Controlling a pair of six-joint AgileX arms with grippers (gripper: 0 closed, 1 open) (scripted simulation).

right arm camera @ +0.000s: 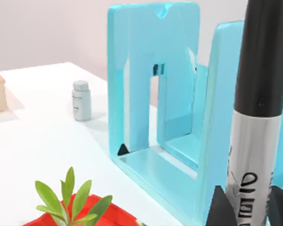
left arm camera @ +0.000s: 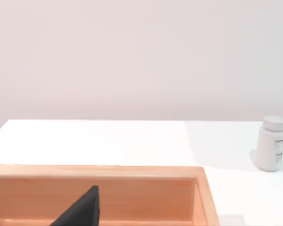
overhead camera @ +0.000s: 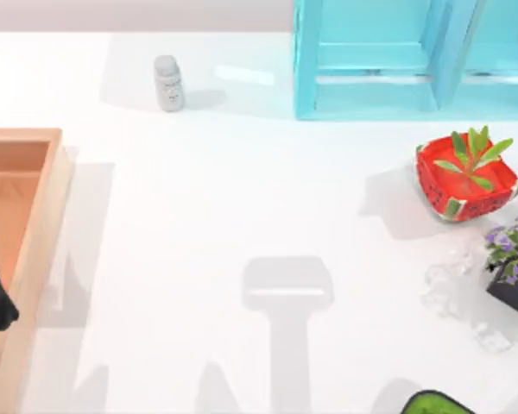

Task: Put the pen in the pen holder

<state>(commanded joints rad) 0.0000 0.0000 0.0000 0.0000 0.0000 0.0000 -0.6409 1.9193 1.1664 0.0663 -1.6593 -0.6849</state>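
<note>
White tabletop noted: right gripper clamps the slim black marker pen with grey-white label band upright beside the turquoise slotted pen holder; recommend keeping it vertical and centring over an opening before release.

I see the middle of the desk lying bare, with open passage across it. A wooden tray blocks the left edge. A small white bottle stands at the back, well apart from the turquoise rack behind right. A watermelon-patterned pot and a flowering plant crowd the right side.
</note>
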